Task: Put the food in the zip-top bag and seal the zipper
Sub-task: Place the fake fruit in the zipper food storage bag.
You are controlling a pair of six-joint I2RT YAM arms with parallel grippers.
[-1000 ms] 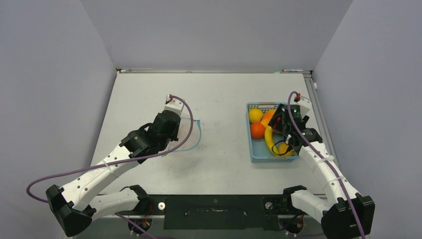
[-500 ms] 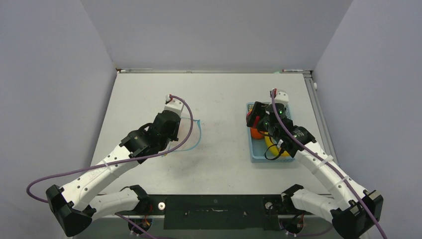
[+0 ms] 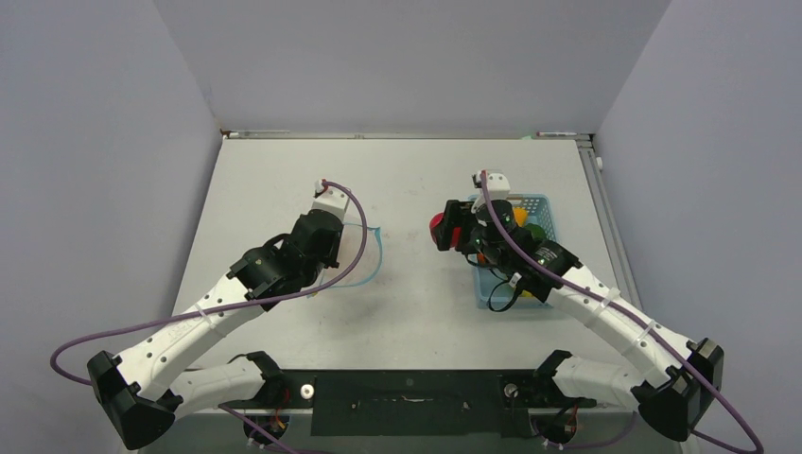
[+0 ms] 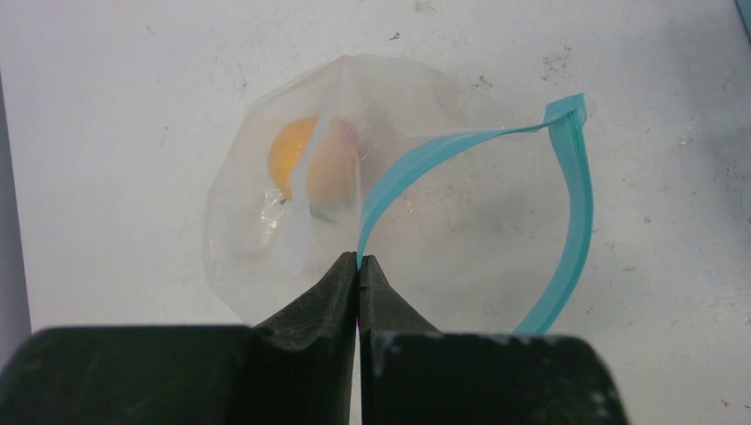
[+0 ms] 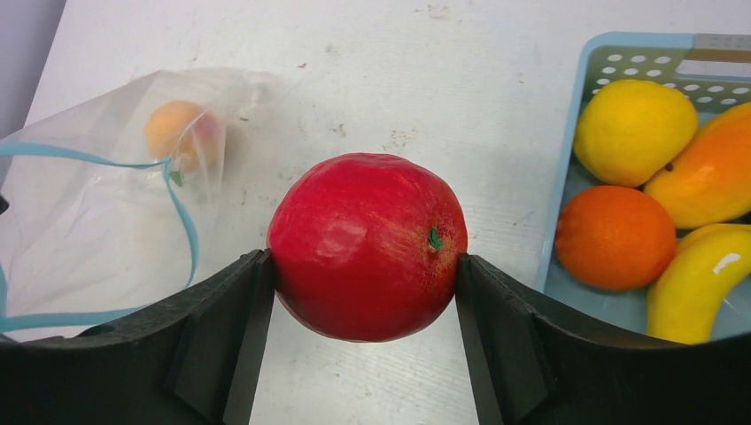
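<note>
My left gripper (image 4: pixel 359 258) is shut on the light blue zipper (image 4: pixel 567 212) of the clear zip-top bag (image 4: pixel 266 239), holding its mouth open on the table; an orange round fruit (image 4: pixel 305 164) lies inside. The bag also shows in the top view (image 3: pixel 367 253) and the right wrist view (image 5: pixel 97 204). My right gripper (image 5: pixel 365 270) is shut on a red fruit (image 5: pixel 367 243), held above the table between the bag and the basket. In the top view the red fruit (image 3: pixel 441 228) is left of the basket.
The light blue basket (image 5: pixel 580 115) at the right holds a yellow round (image 5: pixel 633 128), an orange round (image 5: pixel 615 237), an orange-yellow fruit (image 5: pixel 708 173) and a banana (image 5: pixel 695 288). In the top view the basket (image 3: pixel 487 295) is partly under my right arm.
My right gripper has lifted the red fruit out of the basket and moved left toward the bag. The left arm and the bag have not moved.
</note>
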